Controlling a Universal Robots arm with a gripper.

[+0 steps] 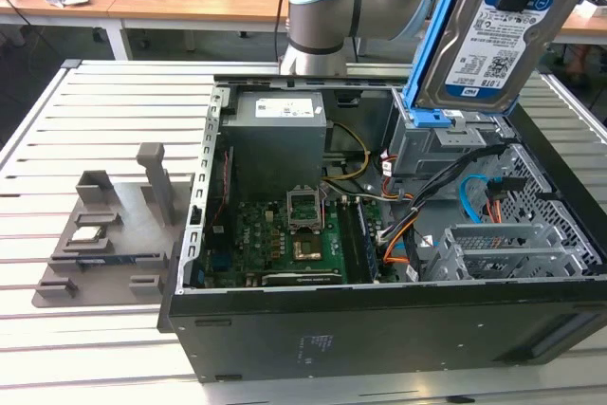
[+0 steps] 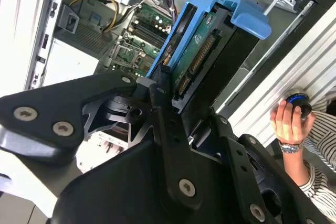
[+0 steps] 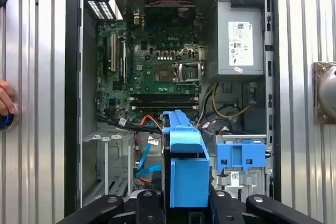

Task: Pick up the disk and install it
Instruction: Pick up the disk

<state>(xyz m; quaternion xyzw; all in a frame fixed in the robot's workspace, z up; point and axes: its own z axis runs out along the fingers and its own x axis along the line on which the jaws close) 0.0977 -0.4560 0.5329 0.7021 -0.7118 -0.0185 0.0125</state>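
I judged the pick done and the carry in hand. The pincer (image 2: 176,100) was pinching the disk (image 1: 493,35) by its edge, holding it upright in the air over the open computer case (image 1: 379,329), near the grey drive cage (image 1: 441,139) with its blue latch. As far as I could judge, the disk hung apart from the case. Seating it would, I reckoned, call for turning the disk to match its bay, squaring the blue bracket and keeping off the loose cables (image 1: 474,196).

The case lay on its side on a slatted metal surface (image 1: 95,120), with 1 grey fixture (image 1: 104,234) just beside it on the exterior view's left. Wooden desks (image 1: 190,2) stood behind. A person's hand (image 2: 289,121) rested on a blue-ringed knob.
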